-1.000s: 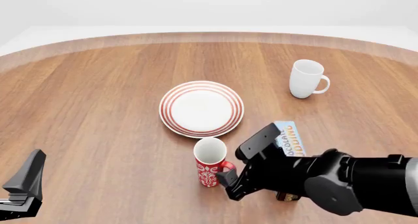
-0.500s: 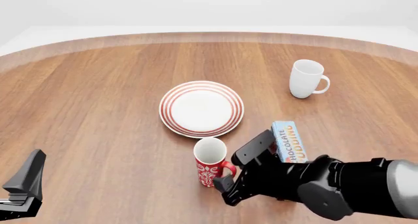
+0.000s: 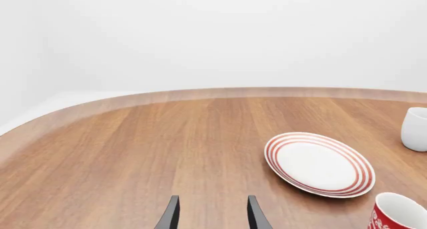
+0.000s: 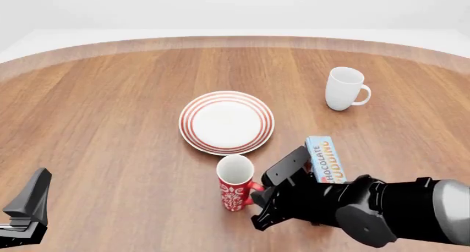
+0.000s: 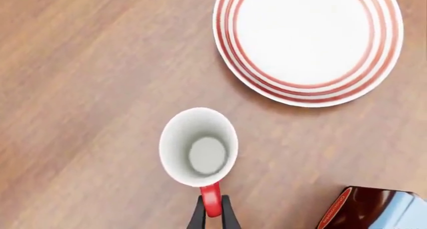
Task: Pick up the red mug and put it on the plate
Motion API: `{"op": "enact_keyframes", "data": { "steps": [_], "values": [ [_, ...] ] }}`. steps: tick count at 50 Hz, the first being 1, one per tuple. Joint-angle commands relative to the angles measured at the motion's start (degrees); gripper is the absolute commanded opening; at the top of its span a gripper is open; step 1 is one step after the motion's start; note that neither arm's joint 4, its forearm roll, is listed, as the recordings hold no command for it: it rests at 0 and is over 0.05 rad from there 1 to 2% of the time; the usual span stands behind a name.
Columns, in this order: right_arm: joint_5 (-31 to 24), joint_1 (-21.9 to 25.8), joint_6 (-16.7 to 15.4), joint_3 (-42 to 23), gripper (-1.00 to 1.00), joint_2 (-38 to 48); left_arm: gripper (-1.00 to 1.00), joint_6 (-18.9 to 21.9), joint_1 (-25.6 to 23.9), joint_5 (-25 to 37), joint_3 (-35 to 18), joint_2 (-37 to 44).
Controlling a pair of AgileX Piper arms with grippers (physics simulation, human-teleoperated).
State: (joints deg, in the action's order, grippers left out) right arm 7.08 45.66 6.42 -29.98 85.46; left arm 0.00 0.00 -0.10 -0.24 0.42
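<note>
The red mug (image 4: 235,185) stands upright on the table just in front of the plate (image 4: 226,121), its handle turned toward my right arm. My right gripper (image 4: 256,197) is shut on the handle. In the right wrist view the two thin fingertips (image 5: 197,216) pinch the red handle below the mug's white interior (image 5: 199,148), with the plate (image 5: 307,39) beyond. My left gripper (image 4: 26,212) rests at the table's near left, open and empty. In the left wrist view, beyond the left gripper (image 3: 212,216), lie the plate (image 3: 319,164) and the mug's rim (image 3: 398,214).
A plain white mug (image 4: 345,88) stands at the back right. A blue chocolate pudding box (image 4: 325,159) lies beside my right arm, close to the red mug; it also shows in the right wrist view (image 5: 373,209).
My right gripper has lowered and moved in onto the red mug's handle and closed on it. The mug has shifted slightly left. The left arm has not moved.
</note>
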Motion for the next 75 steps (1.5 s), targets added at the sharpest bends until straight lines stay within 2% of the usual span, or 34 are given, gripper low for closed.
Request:
{"op": "enact_keyframes", "data": {
  "steps": [1,16,21,41,52,75],
  "values": [
    [0.26,-0.58,0.27,-0.25,-1.0,0.13,1.0,0.0,0.0,0.0,0.0,0.0],
    [-2.53,-1.91,-1.03,0.08,-1.0,-4.32,1.0,0.0,0.0,0.0,0.0,0.0],
    [-4.96,-2.53,-2.09,-0.74,-1.0,-7.72,1.0,0.0,0.0,0.0,0.0,0.0],
    [-8.17,-5.23,-5.11,-3.2,-1.0,-12.62,1.0,0.0,0.0,0.0,0.0,0.0],
    [-8.95,-7.9,-8.06,-6.73,-1.0,-11.29,1.0,0.0,0.0,0.0,0.0,0.0],
    [-9.68,-10.07,-10.49,-14.25,-1.0,-7.17,1.0,0.0,0.0,0.0,0.0,0.0]
  ]
}}
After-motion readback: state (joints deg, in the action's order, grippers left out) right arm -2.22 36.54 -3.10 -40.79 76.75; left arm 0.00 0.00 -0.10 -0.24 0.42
